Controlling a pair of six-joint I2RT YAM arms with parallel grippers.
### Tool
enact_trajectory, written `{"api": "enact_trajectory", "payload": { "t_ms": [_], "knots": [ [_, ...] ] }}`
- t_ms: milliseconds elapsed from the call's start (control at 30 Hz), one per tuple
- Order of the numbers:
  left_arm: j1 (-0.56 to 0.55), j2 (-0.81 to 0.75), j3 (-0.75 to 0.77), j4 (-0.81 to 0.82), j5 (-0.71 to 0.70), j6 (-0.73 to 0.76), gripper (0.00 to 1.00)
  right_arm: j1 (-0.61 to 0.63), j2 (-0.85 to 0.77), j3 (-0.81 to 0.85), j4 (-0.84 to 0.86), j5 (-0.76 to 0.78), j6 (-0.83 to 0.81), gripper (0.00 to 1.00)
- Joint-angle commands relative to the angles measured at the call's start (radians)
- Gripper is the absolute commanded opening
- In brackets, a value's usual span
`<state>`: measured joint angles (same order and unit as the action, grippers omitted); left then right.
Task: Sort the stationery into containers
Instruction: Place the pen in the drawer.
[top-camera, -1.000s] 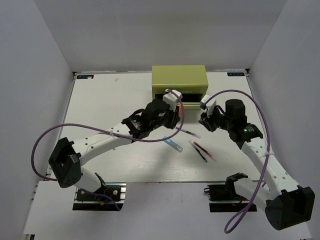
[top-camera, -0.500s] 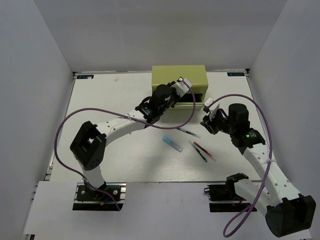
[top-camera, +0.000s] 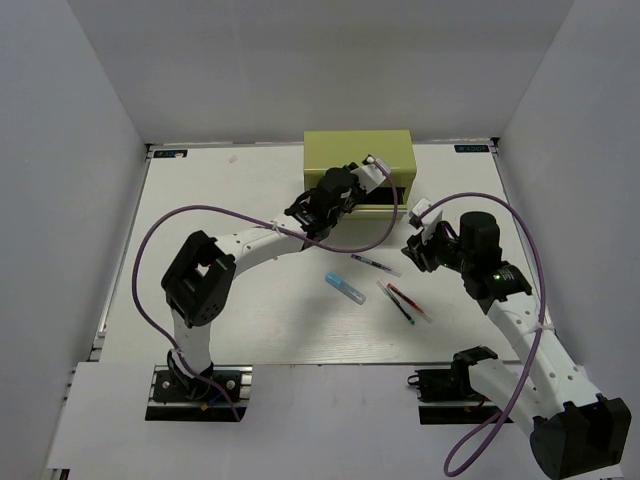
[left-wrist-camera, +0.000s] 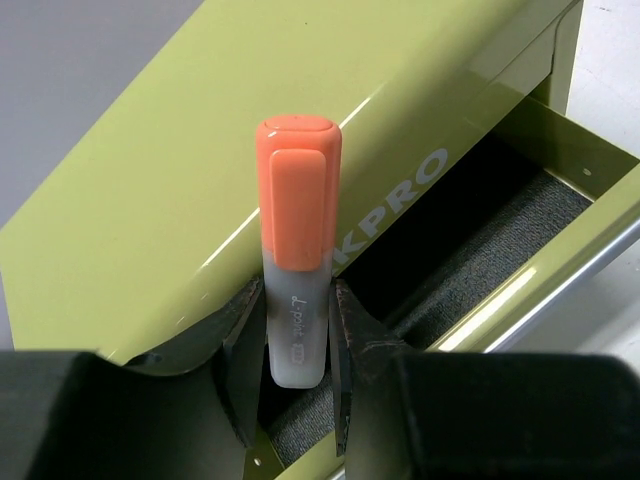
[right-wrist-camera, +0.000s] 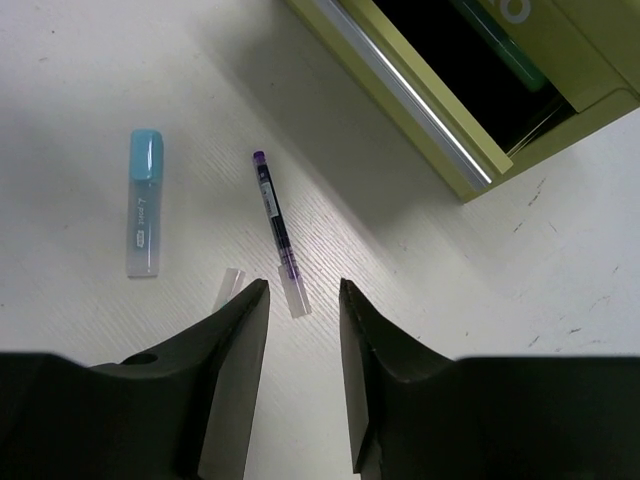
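A white, flat-topped table (top-camera: 200, 200) with a faintly grained surface stands between plain pale grey walls (top-camera: 320, 60) on its left, far and right sides. A small blue label (top-camera: 172, 154) sits at the table's far left corner, with a faint pinkish smudge (top-camera: 232, 158) near it. Another blue label (top-camera: 473, 149) marks the far right corner. Thin dark scuffs (right-wrist-camera: 560, 300) fleck the tabletop.

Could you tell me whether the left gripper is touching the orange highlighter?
Touching. The left wrist view shows the left gripper, its fingers pressed against both sides of the orange highlighter.

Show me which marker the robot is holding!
The orange marker, pinched in the left gripper at the open drawer. The blue marker lies loose on the table.
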<state>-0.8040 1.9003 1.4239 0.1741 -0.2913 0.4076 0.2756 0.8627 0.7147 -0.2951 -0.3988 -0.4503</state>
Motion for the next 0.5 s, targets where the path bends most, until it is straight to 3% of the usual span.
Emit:
{"api": "enact_trajectory", "payload": {
  "t_ms": [0, 33, 233, 467],
  "knots": [
    [0.017, -0.024, 0.027, 0.047, -0.040, 0.005, 0.26, -0.006, -0.010, -0.006, 0.036, -0.008, 0.010, 0.41],
    [0.017, -0.024, 0.027, 0.047, -0.040, 0.005, 0.33, -0.007, -0.008, -0.004, 0.036, -0.009, 0.010, 0.41],
    [0.017, -0.072, 0.004, 0.047, -0.031, -0.024, 0.52, -0.007, -0.002, 0.000, 0.028, -0.025, 0.007, 0.43],
    [-0.003, -0.142, -0.060, 0.082, -0.040, -0.044, 0.60, -0.009, 0.007, 0.005, 0.014, -0.052, 0.002, 0.44]
  ]
}}
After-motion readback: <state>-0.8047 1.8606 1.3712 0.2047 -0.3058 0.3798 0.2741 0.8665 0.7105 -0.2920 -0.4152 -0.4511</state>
